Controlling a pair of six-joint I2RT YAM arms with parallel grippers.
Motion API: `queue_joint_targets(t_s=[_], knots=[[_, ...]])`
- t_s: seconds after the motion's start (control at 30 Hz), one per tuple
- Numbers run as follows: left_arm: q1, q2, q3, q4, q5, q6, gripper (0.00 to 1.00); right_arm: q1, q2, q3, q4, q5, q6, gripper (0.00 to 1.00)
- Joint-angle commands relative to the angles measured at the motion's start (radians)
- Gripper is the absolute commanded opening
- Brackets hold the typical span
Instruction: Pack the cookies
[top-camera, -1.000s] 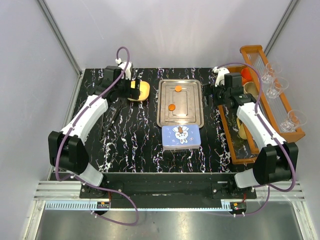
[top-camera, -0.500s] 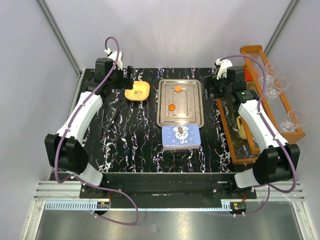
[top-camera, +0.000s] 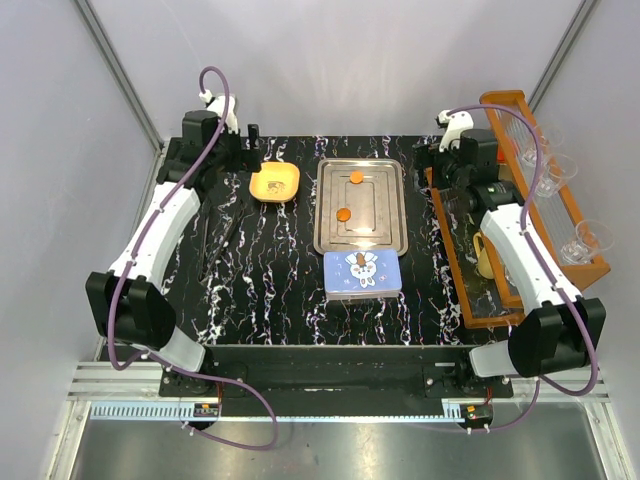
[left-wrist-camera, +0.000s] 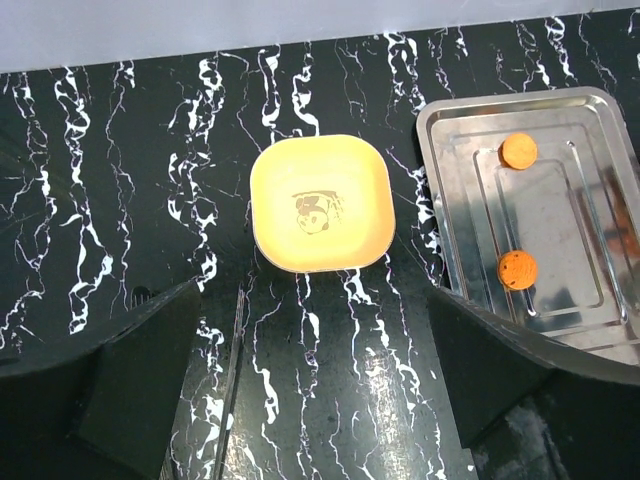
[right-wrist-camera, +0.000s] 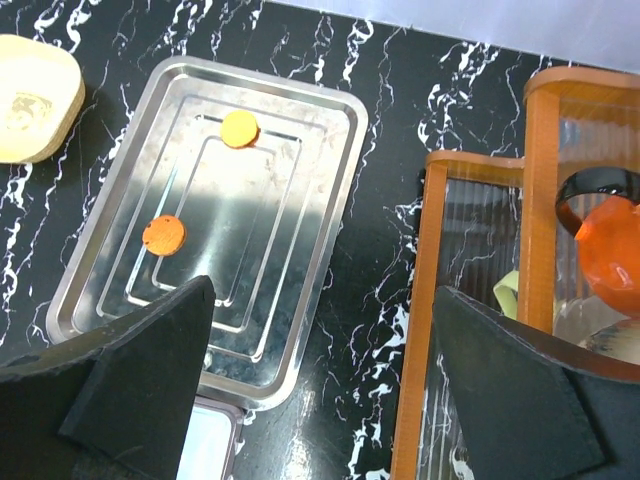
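Note:
Two orange cookies (top-camera: 354, 178) (top-camera: 344, 214) lie on a steel tray (top-camera: 322, 230) at the middle back of the table. The left wrist view shows the cookies (left-wrist-camera: 519, 151) (left-wrist-camera: 517, 270) to the right of a yellow square dish (left-wrist-camera: 320, 203). In the right wrist view the cookies (right-wrist-camera: 239, 128) (right-wrist-camera: 164, 234) lie up and to the left. My left gripper (top-camera: 248, 148) (left-wrist-camera: 315, 400) hangs open over bare table near the dish. My right gripper (top-camera: 432, 165) (right-wrist-camera: 320, 390) is open between the tray (right-wrist-camera: 352, 140) and the wooden rack (right-wrist-camera: 432, 300). Neither holds anything.
A closed blue tin (top-camera: 362, 274) sits just in front of the tray. Thin black tongs (top-camera: 216, 238) (left-wrist-camera: 232, 390) lie left of the dish (top-camera: 274, 183). The rack (top-camera: 470, 285) along the right edge holds glasses (top-camera: 548, 180) and an orange cup (right-wrist-camera: 612, 250).
The left gripper has pulled back from over the yellow dish toward the far left corner. The right gripper has lifted and drawn back slightly to the right. Both stayed open.

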Motion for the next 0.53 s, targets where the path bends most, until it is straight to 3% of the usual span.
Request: queue_joint_targets(t_s=[0.0, 0.5], knots=[[0.007, -0.052, 0.071, 0.062, -0.007, 0.011, 0.99, 0.009, -0.039, 0.053, 0.066, 0.042, -0.023, 1.00], [0.007, -0.061, 0.068, 0.058, -0.005, 0.016, 0.99, 0.010, -0.056, 0.073, 0.078, 0.051, -0.041, 1.00]])
